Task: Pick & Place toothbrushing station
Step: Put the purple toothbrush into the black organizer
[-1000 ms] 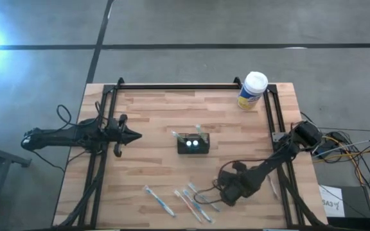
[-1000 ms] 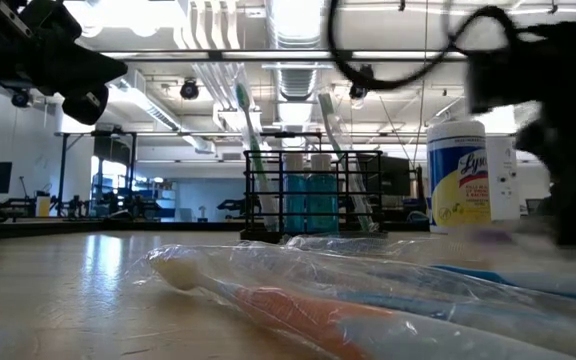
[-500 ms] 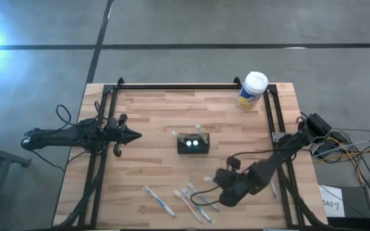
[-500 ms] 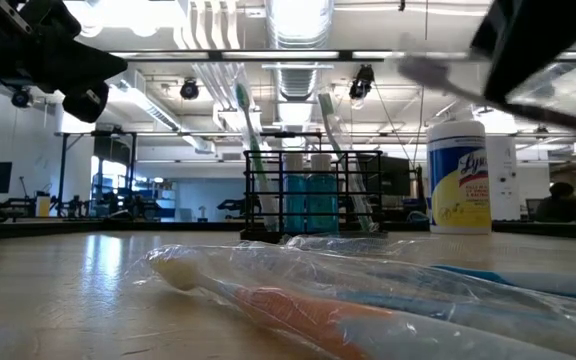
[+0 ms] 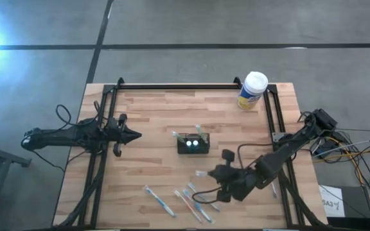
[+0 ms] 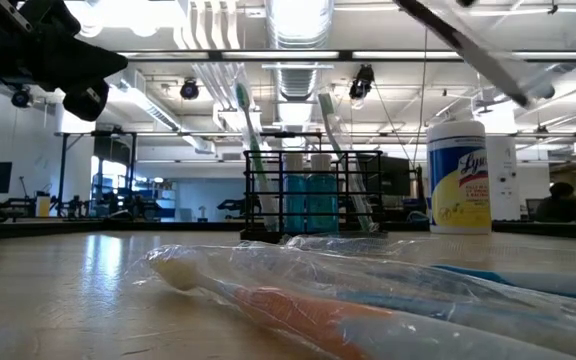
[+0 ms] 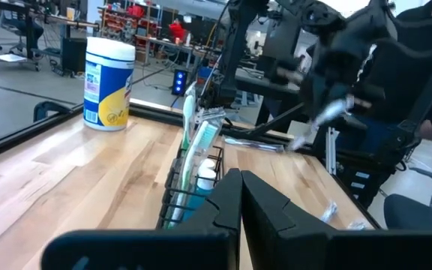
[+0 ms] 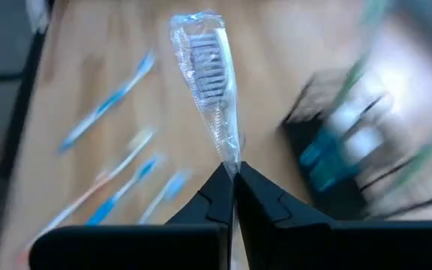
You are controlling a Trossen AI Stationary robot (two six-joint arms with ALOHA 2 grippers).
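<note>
The toothbrushing station [image 5: 193, 143], a small black wire-mesh caddy, stands upright near the middle of the wooden table [image 5: 153, 122]. In the low view it holds two upright toothbrushes [image 6: 251, 150] and teal inserts in its compartments.

I judge the caddy light and stiff, its open mesh giving little flat surface and tipping easily if pushed at the rim. Any hold on it belongs on a side wall or corner post, low down.

My right gripper [image 5: 212, 173] hangs above the table just near and right of the caddy. Its fingers are pinched together on a wrapped toothbrush [image 8: 205, 75], held by the neck through its clear wrapper with the bristle head pointing away. I judge this brush light and stiff, but the film slippery and crinkly. The hold is just below the head, so the brush may swing or slip. A grasp further along the handle would be surer.

More wrapped toothbrushes [image 5: 172, 200] lie loose on the near part of the table, well apart from the caddy.

My left gripper [image 5: 132, 135] waits at the left edge of the table, level with the caddy. Its fingers [image 7: 268, 206] are closed tip to tip on nothing.

A white-capped, yellow-labelled wipes canister [image 5: 252, 90] stands at the far right corner.
</note>
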